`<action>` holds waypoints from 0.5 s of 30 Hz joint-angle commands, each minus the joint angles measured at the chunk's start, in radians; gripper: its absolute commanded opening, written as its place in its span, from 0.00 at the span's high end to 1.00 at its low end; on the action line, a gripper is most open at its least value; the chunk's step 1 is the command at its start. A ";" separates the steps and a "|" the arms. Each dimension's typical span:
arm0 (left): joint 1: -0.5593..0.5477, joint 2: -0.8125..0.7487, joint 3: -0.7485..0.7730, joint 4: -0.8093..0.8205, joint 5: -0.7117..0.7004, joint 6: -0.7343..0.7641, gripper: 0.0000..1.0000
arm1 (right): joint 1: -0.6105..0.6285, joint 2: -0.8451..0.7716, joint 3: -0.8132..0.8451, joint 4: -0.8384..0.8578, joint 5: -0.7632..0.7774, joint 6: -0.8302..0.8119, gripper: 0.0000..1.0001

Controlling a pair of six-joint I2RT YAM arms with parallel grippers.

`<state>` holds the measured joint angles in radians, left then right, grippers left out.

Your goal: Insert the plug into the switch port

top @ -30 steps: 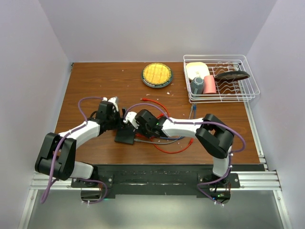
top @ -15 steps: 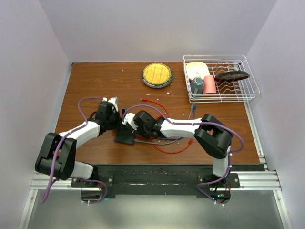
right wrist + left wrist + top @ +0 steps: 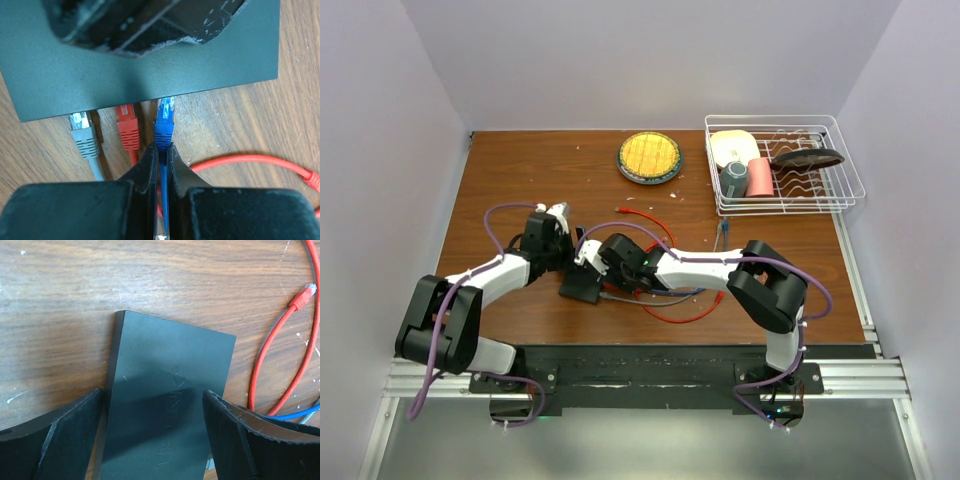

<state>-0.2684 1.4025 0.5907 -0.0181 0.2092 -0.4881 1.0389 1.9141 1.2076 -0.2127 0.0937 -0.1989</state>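
The switch (image 3: 582, 288) is a flat dark box lying near the table's front; it also fills the left wrist view (image 3: 165, 405). My left gripper (image 3: 154, 391) spans it with jaws wide, one finger against its back edge and the other at its port edge. In the right wrist view, a grey plug (image 3: 82, 132) and a red plug (image 3: 128, 127) sit at the port edge of the switch (image 3: 150, 65). My right gripper (image 3: 162, 147) is shut on the blue cable just behind the blue plug (image 3: 164, 122). The plug's clear tip meets the port edge; its depth is unclear.
A loose red cable (image 3: 670, 305) loops on the wood right of the switch, with a free red connector (image 3: 304, 295). A round yellow dish (image 3: 650, 157) lies at the back. A wire rack (image 3: 840, 165) with dishes stands back right. Another blue connector (image 3: 723, 232) lies near it.
My right wrist has edged left toward the switch with the blue plug. The left arm has stayed over the switch.
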 commanded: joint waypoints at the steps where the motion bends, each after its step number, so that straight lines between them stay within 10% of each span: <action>1: -0.003 0.021 -0.003 0.072 0.105 0.006 0.17 | 0.021 -0.012 0.007 0.076 -0.049 -0.033 1.00; 15: -0.003 0.030 0.020 0.060 0.090 0.036 0.14 | 0.021 -0.036 0.007 0.076 -0.061 -0.111 1.00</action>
<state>-0.2638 1.4193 0.5911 0.0139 0.2348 -0.4599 1.0397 1.9141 1.2057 -0.2142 0.0841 -0.2600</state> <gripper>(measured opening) 0.848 0.047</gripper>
